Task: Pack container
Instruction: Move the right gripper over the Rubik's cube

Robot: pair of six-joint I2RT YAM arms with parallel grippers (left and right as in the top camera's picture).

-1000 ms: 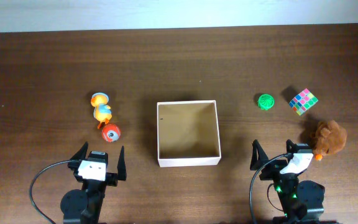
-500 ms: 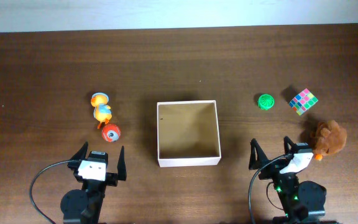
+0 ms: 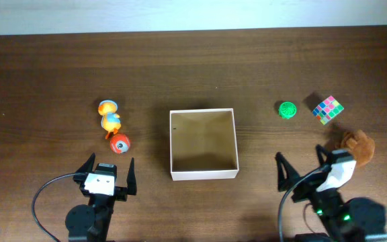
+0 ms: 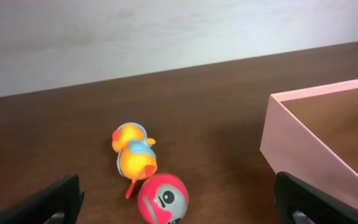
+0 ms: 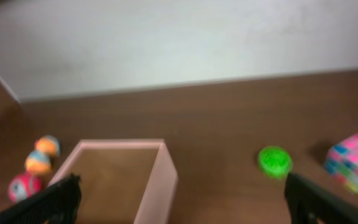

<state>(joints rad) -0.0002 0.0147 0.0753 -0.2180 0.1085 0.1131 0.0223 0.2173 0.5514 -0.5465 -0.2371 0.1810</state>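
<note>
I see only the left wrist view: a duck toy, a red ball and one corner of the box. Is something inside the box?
Observer: No. The overhead view shows the container with a bare floor and no toy in it.
Operator: Are there toys on its other side?
Observer: Yes, three on the robot's right: a green ball, a coloured cube and a brown plush toy.
Operator: What is the right gripper doing?
Observer: The right gripper is open and holds nothing. It is high above the table, clear of the brown plush toy.
</note>
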